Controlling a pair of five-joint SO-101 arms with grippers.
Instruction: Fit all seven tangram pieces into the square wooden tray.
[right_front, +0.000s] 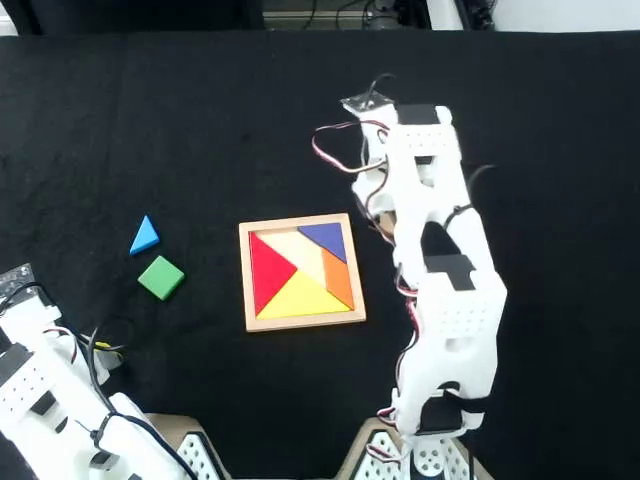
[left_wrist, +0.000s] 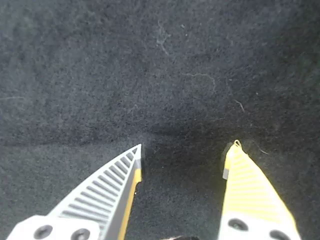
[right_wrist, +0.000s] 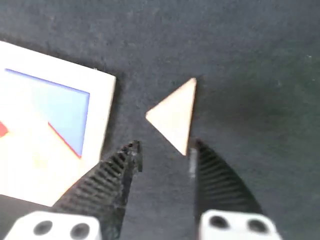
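The square wooden tray (right_front: 244, 280) lies mid-table. In it are a red triangle (right_front: 268, 272), a yellow triangle (right_front: 300, 297), a dark blue triangle (right_front: 327, 237) and an orange piece (right_front: 339, 277); a pale patch shows between them. A small blue triangle (right_front: 144, 236) and a green square (right_front: 161, 277) lie on the cloth left of the tray. Just past the tray's corner (right_wrist: 102, 112) a pale triangle (right_wrist: 174, 116) rests on the cloth, touching nothing. My right gripper (right_wrist: 165, 149) is open right behind it. My left gripper (left_wrist: 186, 149) is open over bare cloth.
A black cloth covers the whole table. The right arm (right_front: 445, 290) stretches along the tray's right side. The left arm (right_front: 45, 375) sits at the near left corner, well away from the loose pieces. Wires loop beside both arms.
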